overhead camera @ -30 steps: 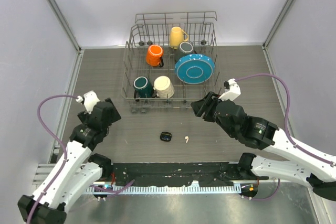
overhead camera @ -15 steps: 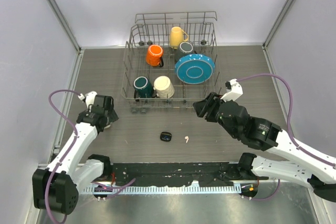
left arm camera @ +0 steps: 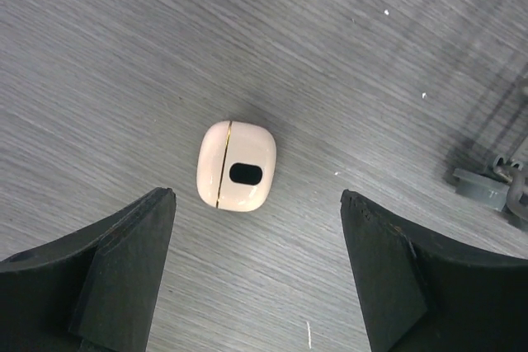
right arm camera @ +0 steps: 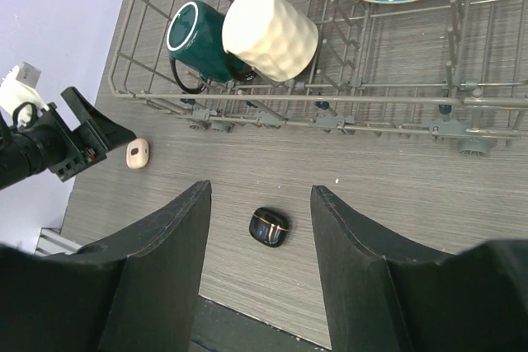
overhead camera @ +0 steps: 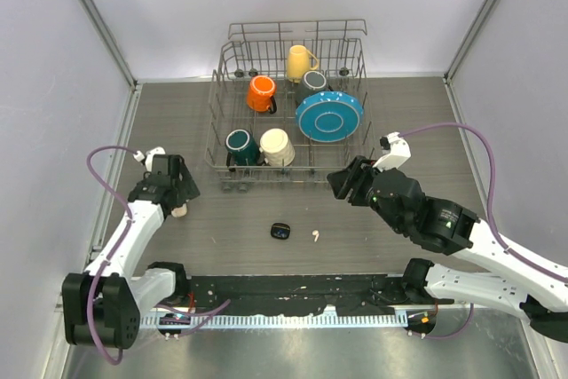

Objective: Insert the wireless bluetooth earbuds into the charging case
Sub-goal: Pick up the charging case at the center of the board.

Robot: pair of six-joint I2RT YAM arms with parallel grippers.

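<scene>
- Presently: one white earbud [overhead camera: 314, 236] lies loose on the tabletop [overhead camera: 408, 113], just beside the black charging case [overhead camera: 280, 231]; no other earbuds in sight.
- White charging case [left arm camera: 237, 165] lies flat, lid shut, below the fingertips of the left gripper [left arm camera: 256, 199]; that gripper is wide open, touching nothing.
- Right gripper [right arm camera: 261, 191] hovers near the dish rack [right arm camera: 371, 99]; jaws partly apart, empty.
- Handling, judged: earbud very light, hard, smooth, likely to skid or flick away; pinch gently across the bulb, stem free for insertion.
- Unclear: earbud's orientation, too small; whether the missing earbuds sit inside either case.
</scene>
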